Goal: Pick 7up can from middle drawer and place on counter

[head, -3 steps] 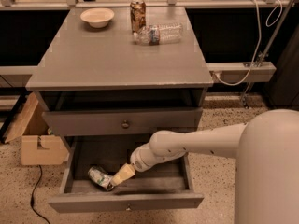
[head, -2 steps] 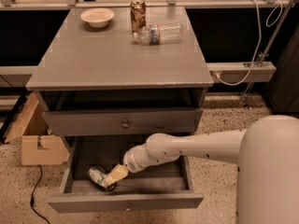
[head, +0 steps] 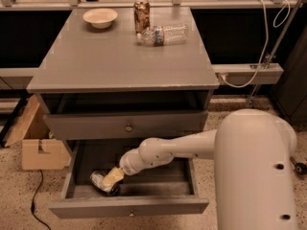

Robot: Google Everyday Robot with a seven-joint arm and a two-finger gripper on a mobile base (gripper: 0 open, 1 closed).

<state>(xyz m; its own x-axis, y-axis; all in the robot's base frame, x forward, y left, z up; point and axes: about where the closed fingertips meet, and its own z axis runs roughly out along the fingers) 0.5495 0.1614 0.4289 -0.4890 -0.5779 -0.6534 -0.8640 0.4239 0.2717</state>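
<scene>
Nearest first: my claw point(head: 113, 178) is down inside the middle drawer point(head: 129, 206), in its front-left part, just above the 7up can point(head: 100, 181). The can lies on its side on the drawer floor, just behind the front wall. Can't tell whether the claw is open or clamped; it covers the can's right end.

Change vs approx. 1 s ago: the claw moved left and down above the drawer floor and narrowed the gap to the can. The can itself hasn't shifted, so no lift yet. IMO that means I'm at the grasp step, w/ carry and place still to do.

Edges & room: the drawer is pulled out far enough that the can sits in the open part, w/ free air straight up from it. My arm point(head: 182, 145) comes in over the drawer's right wall. The upper drawer front point(head: 127, 126) hangs just above the drawer's back half, so any lift should prob. come forward before going up, or the wrist may clip it.

Beside the drawer on the left, a cardboard box point(head: 41, 152) on the floor, out of my path.

Above the drawer, the counter point(head: 120, 61): the part over the drawer is bare, good landing room. At the end farthest from the drawer stand a bowl point(head: 100, 17), a brown can point(head: 141, 15) and a lying plastic bottle point(head: 163, 34).
</scene>
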